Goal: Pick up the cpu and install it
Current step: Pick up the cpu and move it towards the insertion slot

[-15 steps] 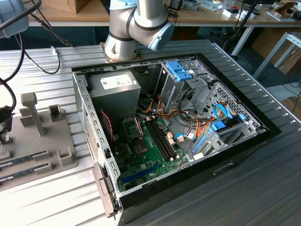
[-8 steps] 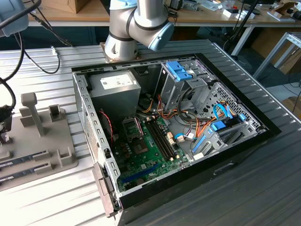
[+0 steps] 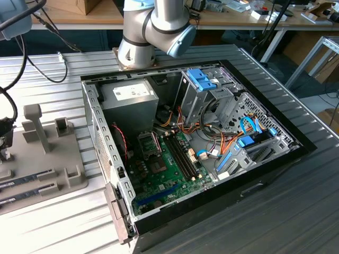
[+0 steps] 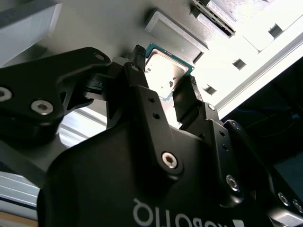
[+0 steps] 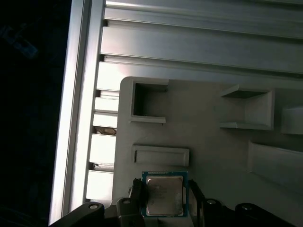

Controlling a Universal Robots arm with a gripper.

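Observation:
The cpu [image 5: 163, 195] is a small square chip with a silvery top and a thin green rim. It sits between my gripper's [image 5: 164, 198] black fingers [image 5: 137, 195], which press against two opposite edges. The second wrist view shows the same: the cpu [image 4: 162, 71] is clamped at the tips of my gripper [image 4: 164, 78], just over the grey fixture tray [image 4: 109, 23]. I cannot tell whether the chip still rests on the tray. In the exterior view the open computer case [image 3: 265, 174] holds the green motherboard [image 3: 164, 169] with its socket [image 3: 148, 144].
The grey fixture tray [image 3: 58, 174] lies at the exterior view's left on the ribbed metal table [image 3: 53, 84], with two memory sticks [image 3: 26, 182] in its slots and upright posts [image 3: 37, 124]. Inside the case are a grey power-supply box [image 3: 130, 98], drive cages [image 3: 204, 87] and loose cables [image 3: 212, 143].

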